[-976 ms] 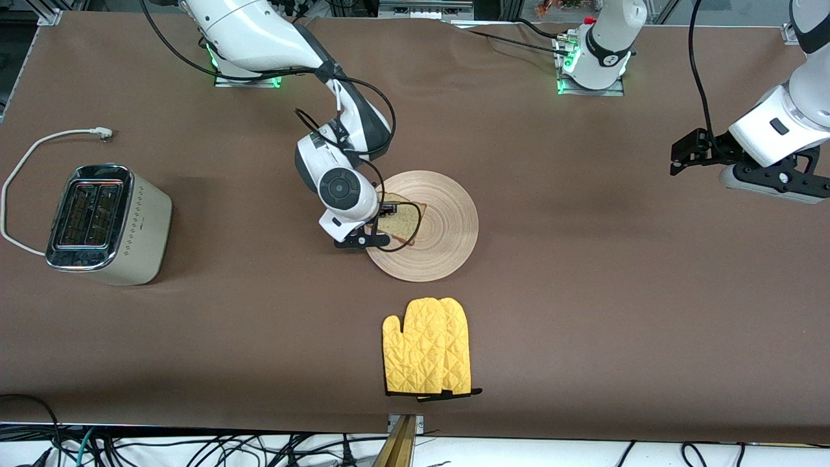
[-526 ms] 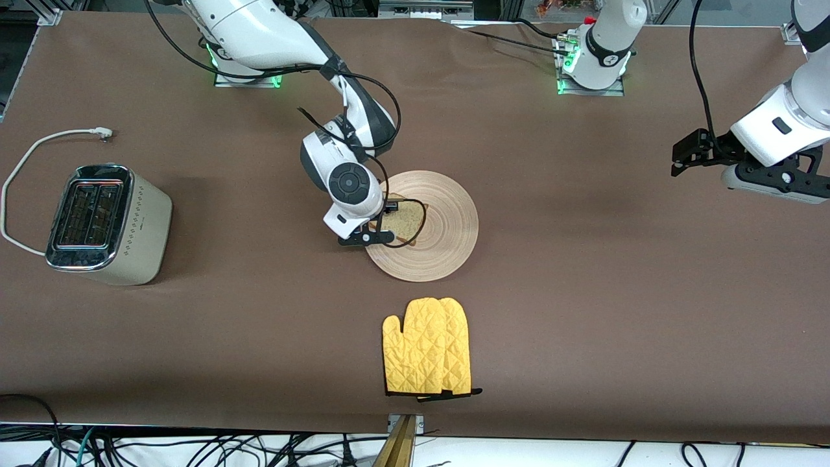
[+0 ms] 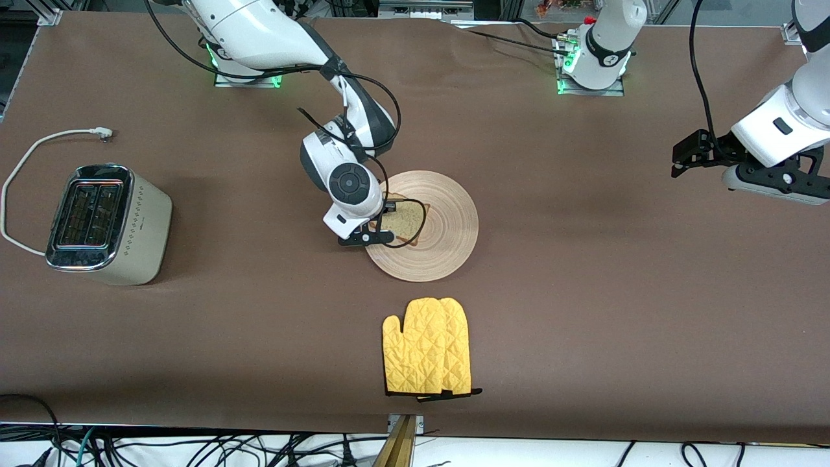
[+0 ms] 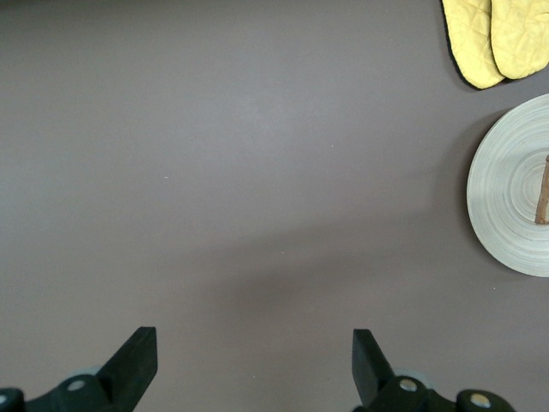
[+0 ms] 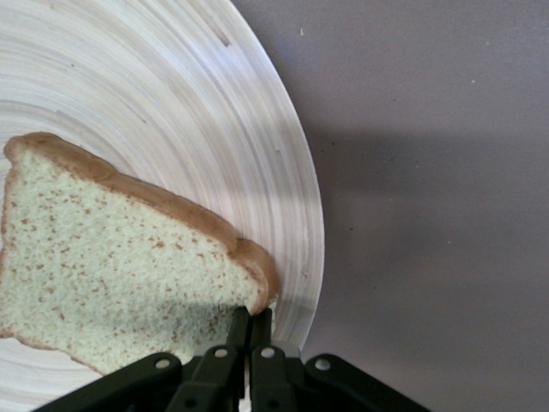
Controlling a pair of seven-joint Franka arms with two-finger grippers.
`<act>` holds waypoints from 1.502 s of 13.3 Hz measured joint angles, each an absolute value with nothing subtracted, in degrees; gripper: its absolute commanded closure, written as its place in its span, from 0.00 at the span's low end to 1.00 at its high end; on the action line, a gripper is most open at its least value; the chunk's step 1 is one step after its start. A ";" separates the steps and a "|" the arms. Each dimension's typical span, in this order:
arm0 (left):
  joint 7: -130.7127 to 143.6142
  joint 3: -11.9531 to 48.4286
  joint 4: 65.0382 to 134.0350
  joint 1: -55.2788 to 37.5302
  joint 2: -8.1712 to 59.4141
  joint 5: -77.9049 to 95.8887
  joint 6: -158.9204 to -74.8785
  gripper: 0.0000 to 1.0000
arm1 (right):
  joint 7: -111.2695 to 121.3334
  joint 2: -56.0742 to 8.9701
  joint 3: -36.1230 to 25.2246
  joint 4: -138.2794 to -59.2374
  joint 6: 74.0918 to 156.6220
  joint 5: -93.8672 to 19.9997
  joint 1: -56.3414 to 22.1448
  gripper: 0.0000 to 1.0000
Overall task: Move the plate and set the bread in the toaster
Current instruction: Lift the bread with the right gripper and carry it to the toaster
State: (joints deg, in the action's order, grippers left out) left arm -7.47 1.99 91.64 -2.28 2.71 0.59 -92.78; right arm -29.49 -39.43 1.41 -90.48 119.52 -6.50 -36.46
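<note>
The pale wood plate (image 3: 447,220) lies mid-table with the speckled bread (image 3: 402,224) on the part of it toward the right arm's end. My right gripper (image 3: 378,227) is low over that edge of the plate. In the right wrist view its fingers (image 5: 249,318) are pinched together on the bread's crust corner (image 5: 257,283), over the plate's rim (image 5: 292,172). The cream toaster (image 3: 107,224) stands at the right arm's end, slots up. My left gripper (image 3: 679,161) hangs open and empty (image 4: 255,365) over bare table at the left arm's end, waiting.
A pair of yellow oven mitts (image 3: 428,347) lies nearer the front camera than the plate; they also show in the left wrist view (image 4: 497,39) beside the plate (image 4: 515,197). The toaster's white cord (image 3: 39,146) loops on the table beside it.
My right hand shifted slightly toward the plate's middle and the bread nudged with it. The left arm barely moved. My right gripper closed in the last half second.
</note>
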 measured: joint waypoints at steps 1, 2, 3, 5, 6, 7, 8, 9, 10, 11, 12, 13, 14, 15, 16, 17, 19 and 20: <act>-7.47 1.99 91.63 -2.29 2.71 0.59 -92.78 0.00 | -29.49 -39.41 1.41 -90.31 119.52 -6.49 -36.46 1.00; -7.47 1.99 91.62 -2.28 2.71 0.59 -92.78 0.00 | -29.49 -39.39 1.36 -89.78 119.34 -6.49 -36.45 1.00; -7.47 1.99 91.62 -2.28 2.71 0.59 -92.78 0.00 | -29.49 -39.31 1.25 -88.78 118.46 -6.49 -36.41 1.00; -7.47 1.99 91.62 -2.29 2.72 0.59 -92.78 0.00 | -29.49 -38.39 0.61 -85.37 114.39 -6.48 -36.34 1.00; -7.47 1.99 91.61 -2.29 2.72 0.59 -92.78 0.00 | -29.48 -37.48 0.08 -83.62 111.91 -6.47 -36.31 1.00; -7.47 1.99 91.61 -2.29 2.74 0.59 -92.78 0.00 | -29.48 -36.43 -0.41 -82.07 109.31 -6.43 -36.27 1.00; -7.47 1.99 91.61 -2.29 2.74 0.59 -92.78 0.00 | -29.48 -35.42 -1.05 -80.81 106.61 -6.19 -36.26 1.00; -7.47 2.00 91.61 -2.29 2.74 0.59 -92.78 0.00 | -29.40 -34.42 -1.83 -79.71 103.68 -5.57 -36.24 1.00; -7.47 2.00 91.61 -2.29 2.75 0.59 -92.77 0.00 | -29.13 -33.44 -2.60 -78.59 100.59 -4.89 -36.21 1.00; -7.47 2.01 91.61 -2.29 2.75 0.59 -92.77 0.00 | -28.65 -32.53 -3.25 -77.40 97.41 -4.13 -36.15 1.00; -7.47 2.01 91.60 -2.29 2.75 0.59 -92.78 0.00 | -28.01 -31.58 -3.99 -76.31 94.03 -3.17 -36.14 1.00; -7.47 2.02 91.60 -2.29 2.75 0.59 -92.77 0.00 | -26.81 -30.66 -4.86 -75.50 90.97 -1.98 -36.14 1.00; -7.47 2.04 91.60 -2.29 2.75 0.59 -92.77 0.00 | -24.68 -29.75 -5.89 -75.02 88.34 -0.48 -36.14 1.00; -7.47 2.07 91.60 -2.29 2.75 0.59 -92.77 0.00 | -21.77 -28.75 -7.17 -74.81 85.95 1.19 -36.13 1.00; -7.47 2.12 91.59 -2.29 2.75 0.59 -92.77 0.00 | -18.68 -27.77 -8.79 -74.73 83.14 2.56 -36.11 1.00; -7.47 2.17 91.59 -2.29 2.75 0.59 -92.77 0.00 | -16.01 -26.98 -10.65 -74.70 79.95 3.66 -36.09 1.00; -7.47 2.29 91.58 -2.32 2.75 0.59 -92.77 0.00 | -10.32 -25.94 -15.18 -74.68 74.33 6.51 -35.99 1.00; -7.47 2.31 91.58 -2.33 2.76 0.59 -92.77 0.00 | -7.26 -25.62 -17.52 -74.68 72.56 8.12 -35.92 1.00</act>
